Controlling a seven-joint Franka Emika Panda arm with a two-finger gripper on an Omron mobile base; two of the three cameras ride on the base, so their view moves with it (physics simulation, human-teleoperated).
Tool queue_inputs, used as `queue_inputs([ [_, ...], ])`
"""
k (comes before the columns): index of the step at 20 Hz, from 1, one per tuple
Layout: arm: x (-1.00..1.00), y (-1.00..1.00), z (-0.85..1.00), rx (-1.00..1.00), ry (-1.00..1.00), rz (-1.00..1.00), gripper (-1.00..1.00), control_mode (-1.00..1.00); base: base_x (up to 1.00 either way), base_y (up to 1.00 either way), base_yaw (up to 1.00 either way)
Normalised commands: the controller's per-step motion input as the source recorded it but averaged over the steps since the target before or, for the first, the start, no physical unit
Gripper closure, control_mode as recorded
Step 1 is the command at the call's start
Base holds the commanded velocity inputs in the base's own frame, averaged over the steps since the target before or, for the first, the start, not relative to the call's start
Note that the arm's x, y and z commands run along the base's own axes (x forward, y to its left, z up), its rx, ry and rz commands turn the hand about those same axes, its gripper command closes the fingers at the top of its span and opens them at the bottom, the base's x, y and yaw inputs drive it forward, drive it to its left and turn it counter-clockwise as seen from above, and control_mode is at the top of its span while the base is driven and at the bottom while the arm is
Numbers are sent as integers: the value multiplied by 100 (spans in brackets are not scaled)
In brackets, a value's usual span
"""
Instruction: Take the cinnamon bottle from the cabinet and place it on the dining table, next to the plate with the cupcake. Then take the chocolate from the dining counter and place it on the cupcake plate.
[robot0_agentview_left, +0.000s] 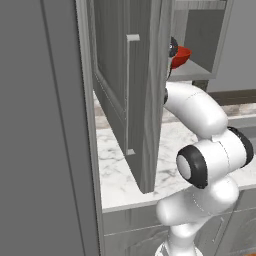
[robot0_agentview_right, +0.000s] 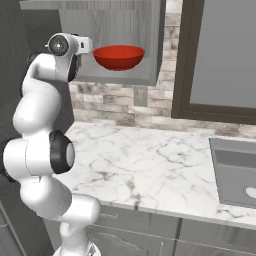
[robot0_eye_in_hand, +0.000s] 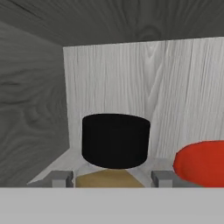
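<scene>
Pincer (robot0_eye_in_hand: 113, 178) is clamped on the small slim brown bottle with the black round cap (robot0_eye_in_hand: 115, 141), one grey fingertip (robot0_eye_in_hand: 61, 178) on each side of the body just under the cap. I've grabbed it high and square like that so it should come out upright. It's sitting at the back left corner of the grey wood-grain cabinet (robot0_eye_in_hand: 30, 109), near the red bowl (robot0_eye_in_hand: 202, 162). From the base views I can't really see the bottle: the open panelled door (robot0_agentview_left: 125, 90) and my own arm cover it. The bottle's lower half is cut off too.
</scene>
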Motion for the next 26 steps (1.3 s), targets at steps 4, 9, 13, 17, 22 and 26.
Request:
queue_inputs([
  [4, -65, -7, 35, 9, 0, 0, 100, -100, 0, 0, 0],
  [9, -75, -18, 40, 13, 1, 0, 100, -100, 0, 0, 0],
  [13, -85, -17, 27, 4, 9, 0, 100, -100, 0, 0, 0],
  [17, -90, -10, 5, 0, 19, 0, 100, -100, 0, 0, 0],
  [22, -94, -10, -5, 0, 9, 0, 100, -100, 0, 0, 0],
  [26, -94, -19, -10, 0, 0, 3, 100, -100, 0, 0, 0],
])
